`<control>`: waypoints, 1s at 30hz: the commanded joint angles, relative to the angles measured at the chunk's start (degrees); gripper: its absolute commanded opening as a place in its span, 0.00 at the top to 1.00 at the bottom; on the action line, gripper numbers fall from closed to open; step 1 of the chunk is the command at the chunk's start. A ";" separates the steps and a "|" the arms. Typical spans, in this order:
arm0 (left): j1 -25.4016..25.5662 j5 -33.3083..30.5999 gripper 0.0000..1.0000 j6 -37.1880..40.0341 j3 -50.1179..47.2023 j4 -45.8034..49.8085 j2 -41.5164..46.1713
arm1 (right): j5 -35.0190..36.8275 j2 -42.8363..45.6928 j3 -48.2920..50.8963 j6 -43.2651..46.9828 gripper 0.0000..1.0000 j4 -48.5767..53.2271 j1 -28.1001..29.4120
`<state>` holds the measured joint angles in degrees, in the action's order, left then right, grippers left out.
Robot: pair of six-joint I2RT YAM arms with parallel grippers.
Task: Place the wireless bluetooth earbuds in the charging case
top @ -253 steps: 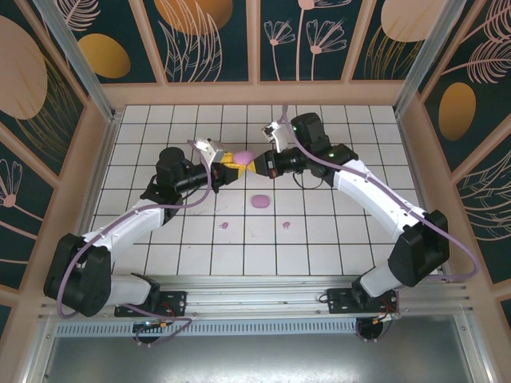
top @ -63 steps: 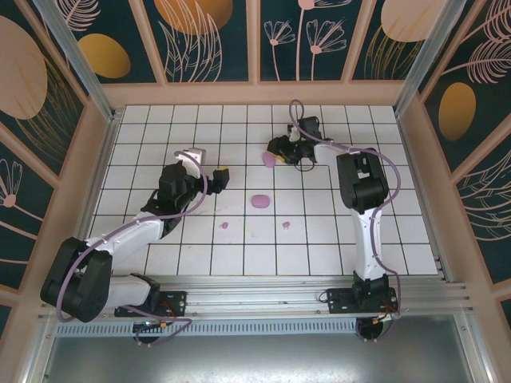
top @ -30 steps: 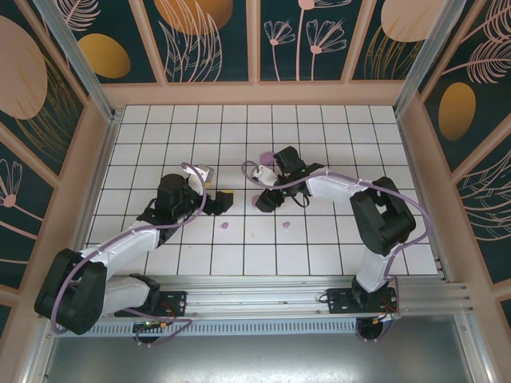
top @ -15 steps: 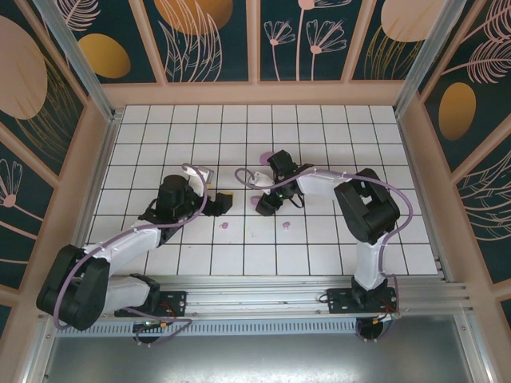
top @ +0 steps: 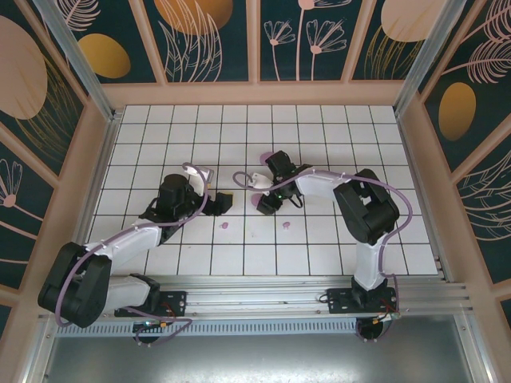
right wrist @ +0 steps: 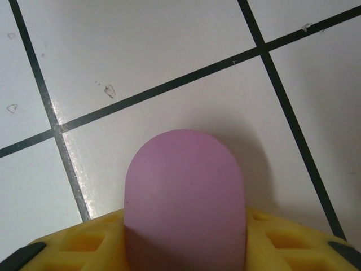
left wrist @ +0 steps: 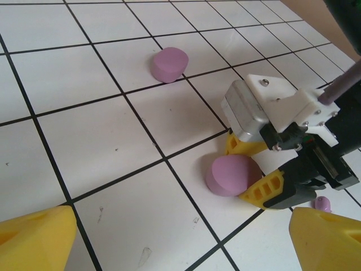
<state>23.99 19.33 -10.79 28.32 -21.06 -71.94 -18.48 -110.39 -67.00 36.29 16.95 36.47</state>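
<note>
On the tiled floor [top: 160, 128], right claw [top: 266, 203] clamps a lilac case [right wrist: 185, 192].
Left claw [top: 219, 203] gapes wide and empty beside it; two tiny earbuds [top: 224, 226] lie loose nearer the arm bases.

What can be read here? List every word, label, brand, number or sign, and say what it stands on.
None: no word, number, brand or sign can be read in any view.
The lilac case between the yellow fingers is plain.
The other lilac case on the tiles is plain too.
The white bracket shows screws, no label.
The wall panels bear drawn plants and ovals, no writing.
</note>
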 commanded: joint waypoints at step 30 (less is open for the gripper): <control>-0.43 35.69 0.11 28.98 16.26 12.12 8.21 | -17.82 26.37 -12.46 0.58 0.73 26.39 3.28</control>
<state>23.90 48.97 14.83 42.83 -13.04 -62.00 -31.09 -86.00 -77.25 37.10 36.60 39.29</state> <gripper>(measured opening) 0.886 0.386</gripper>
